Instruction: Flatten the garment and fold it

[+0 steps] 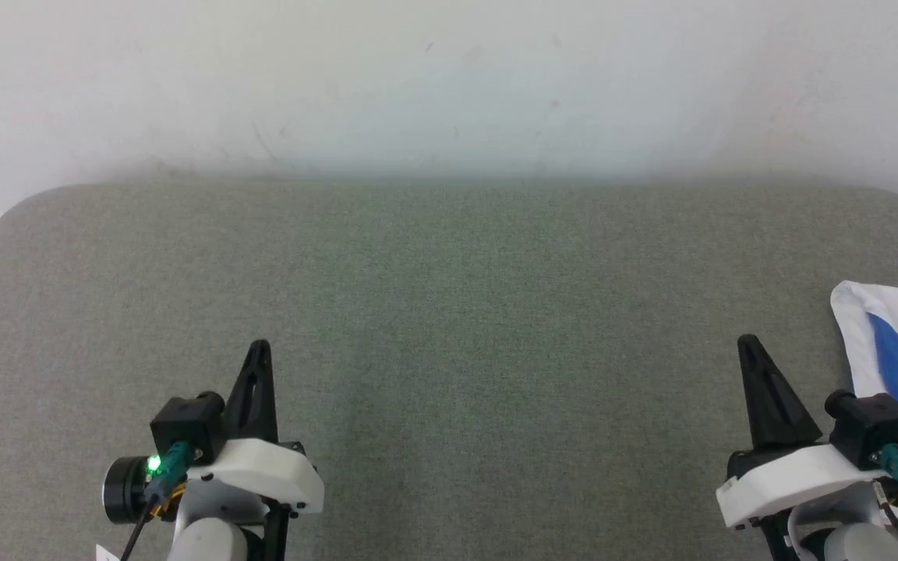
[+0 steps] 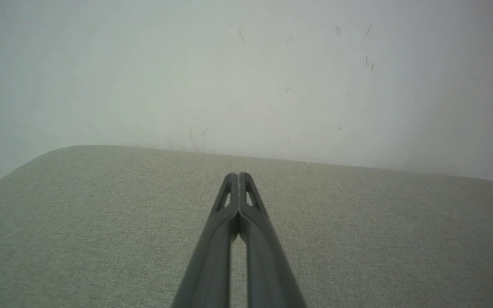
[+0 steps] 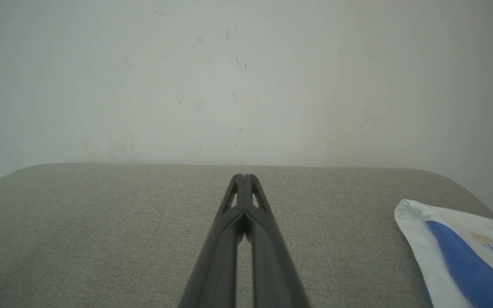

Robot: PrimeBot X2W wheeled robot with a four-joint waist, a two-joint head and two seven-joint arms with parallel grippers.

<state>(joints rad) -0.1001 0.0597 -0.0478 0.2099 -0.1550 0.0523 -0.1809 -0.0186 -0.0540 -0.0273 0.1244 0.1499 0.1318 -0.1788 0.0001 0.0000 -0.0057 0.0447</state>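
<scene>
Both arms are parked above my end of the surface (image 1: 449, 327). The left fingers (image 1: 259, 366) and right fingers (image 1: 753, 366) are pressed tip to tip with nothing in them. The shirt (image 1: 878, 335) is way off at the right edge, just beside the right wrist and well apart from the left arm. My worry is that it's so close to that edge that a sloppy sideways reach with the right arm could shove it off instead of pinching it. Closed fingers would also just plow the fabric into a bunch, so they'd need opening first. Dragging it to the middle by one corner could twist it too. The head view cuts the shirt off at the frame edge and tucks part of it behind the wrist hardware. The right wrist view gives me its rounded white corner, blue band and a bit of the print lying flat. The left wrist view adds the shut tips against a scuffed wall (image 2: 246, 77).
</scene>
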